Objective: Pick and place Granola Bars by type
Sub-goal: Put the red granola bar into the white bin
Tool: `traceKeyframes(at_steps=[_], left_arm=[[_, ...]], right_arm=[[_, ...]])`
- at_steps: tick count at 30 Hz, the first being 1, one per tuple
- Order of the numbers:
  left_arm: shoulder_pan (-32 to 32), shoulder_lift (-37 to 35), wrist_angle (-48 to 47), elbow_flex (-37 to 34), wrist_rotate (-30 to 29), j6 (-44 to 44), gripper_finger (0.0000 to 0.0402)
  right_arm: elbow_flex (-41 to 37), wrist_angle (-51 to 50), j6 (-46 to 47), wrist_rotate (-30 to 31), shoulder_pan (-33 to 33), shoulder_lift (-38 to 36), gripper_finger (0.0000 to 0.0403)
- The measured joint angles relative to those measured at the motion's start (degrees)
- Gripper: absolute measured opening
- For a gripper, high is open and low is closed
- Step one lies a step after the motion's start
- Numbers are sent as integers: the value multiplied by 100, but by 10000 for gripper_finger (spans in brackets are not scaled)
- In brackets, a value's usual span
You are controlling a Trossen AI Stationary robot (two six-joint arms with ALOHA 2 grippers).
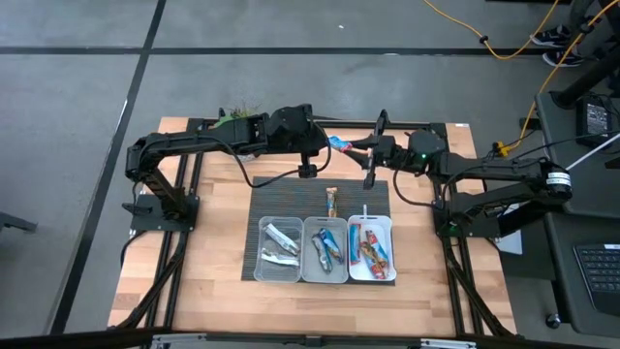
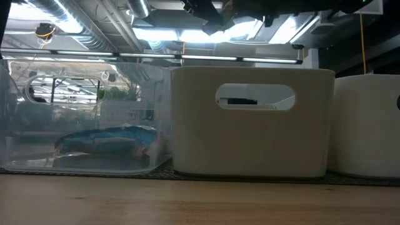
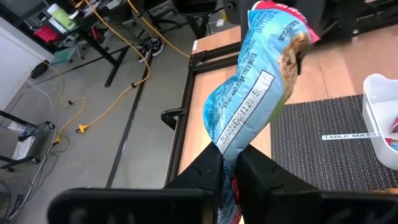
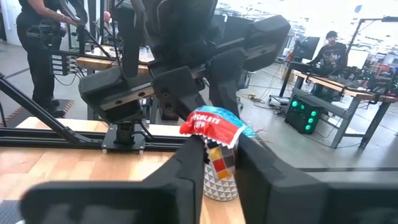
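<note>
Left wrist view, blue bar [image 3: 258, 93] (barcode), "TABLE MAT" label [image 3: 346, 136]

Over the mat: my two arms meet above the far edge of the dark mat [image 1: 320, 228], left pincer [image 1: 308, 171] and right pincer [image 1: 372, 167] close together, little room between them.
Held between us: the blue bar [image 3: 255, 93] spans from my left pincer up to the right one, blocking that gap.
Trays: three trays [image 1: 323, 273] stand side by side, touching, along the mat's near edge; no way through between them.
Mat centre: one bar [image 1: 332, 202] lies there, with bare mat either side.
Desk: bare wood [image 1: 194, 281] left, right and in front of the mat is open.
</note>
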Motion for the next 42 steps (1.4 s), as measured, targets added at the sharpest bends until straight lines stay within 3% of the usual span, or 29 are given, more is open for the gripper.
traceKeyframes(at_steps=[6,15,20,25,33,42], left_arm=[[-4,-4,-259,0,-65,86,58],[-153,-233,-1094,-4,-322,146,148],[-199,-504,-1680,-2,-502,-182,175],[-89,-800,-2172,-2,-16,-765,177],[20,-1153,-2260,-450,283,-1001,177],[15,-1219,-2098,-1118,401,-1057,175]], right_arm=[[0,-49,1,11,0,4,59],[0,-550,-162,50,2,-117,52],[2,-1265,-157,127,21,-423,51],[2,-2452,-95,411,227,-899,50],[2,-4042,1008,528,1157,-1597,50],[0,-5256,3183,687,2941,-1779,50]])
